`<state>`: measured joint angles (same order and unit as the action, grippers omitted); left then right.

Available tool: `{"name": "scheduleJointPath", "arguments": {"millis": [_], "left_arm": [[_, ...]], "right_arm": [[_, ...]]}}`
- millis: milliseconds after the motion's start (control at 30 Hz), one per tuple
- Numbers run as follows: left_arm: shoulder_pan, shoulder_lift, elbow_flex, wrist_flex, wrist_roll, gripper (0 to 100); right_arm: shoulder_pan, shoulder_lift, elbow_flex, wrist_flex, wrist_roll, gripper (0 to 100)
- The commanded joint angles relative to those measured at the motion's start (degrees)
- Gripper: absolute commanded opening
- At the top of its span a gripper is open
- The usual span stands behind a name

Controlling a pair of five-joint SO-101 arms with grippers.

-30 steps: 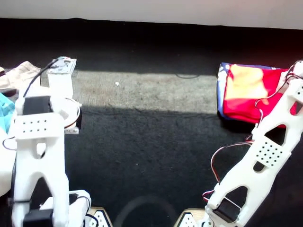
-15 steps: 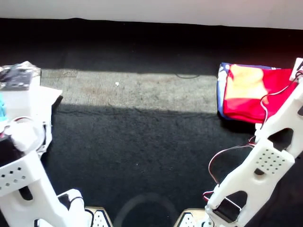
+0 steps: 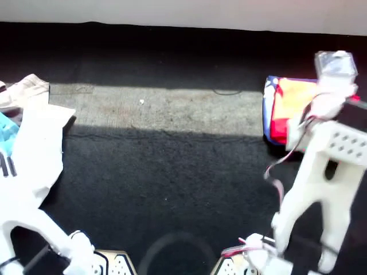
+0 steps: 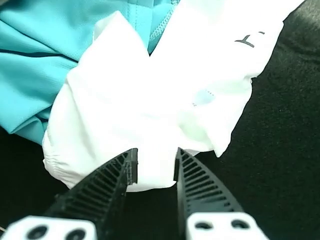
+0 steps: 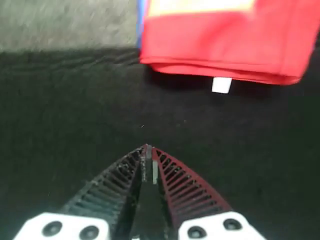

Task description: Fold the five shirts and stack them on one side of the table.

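**Shirts at both table edges**

We find the left end effector [image 4: 154, 155] narrowly parted over the hem of the white shirt [image 4: 150, 100], beside a teal shirt [image 4: 50, 50] at the left edge of the table [image 3: 172, 189]. The right end effector [image 5: 148, 150] is closed, tips touching, near the folded red shirt [image 5: 220, 45] at the right edge. Bare black table lies between. We cannot read the white shirt's dark lettering.

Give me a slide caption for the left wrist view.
Left hand open at the edge of a crumpled white shirt, which overlaps a teal shirt on the black table.
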<state>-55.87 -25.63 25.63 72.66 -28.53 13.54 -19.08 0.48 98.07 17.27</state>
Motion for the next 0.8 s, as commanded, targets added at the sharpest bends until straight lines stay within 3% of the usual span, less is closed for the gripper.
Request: {"name": "scheduleJointPath", "arguments": {"millis": [0, 233, 600, 767], "left_arm": [[2.4, 2.4, -2.1, -3.7, -0.4, 21], [8.4, 8.9, -1.8, -3.3, 5.5, 20], [9.0, 16.2, -1.5, -0.8, 9.1, 20], [10.5, 20.4, 1.4, -5.0, 12.7, 20]], "right_arm": [[-4.3, -15.9, 23.2, -6.5, 0.9, 0.6], [-4.6, -31.0, 44.5, -13.2, 1.0, 0.6], [-4.7, -31.9, 61.6, -25.5, 1.0, 0.6], [-4.7, -32.1, 69.9, -34.3, 1.0, 0.6]]}}
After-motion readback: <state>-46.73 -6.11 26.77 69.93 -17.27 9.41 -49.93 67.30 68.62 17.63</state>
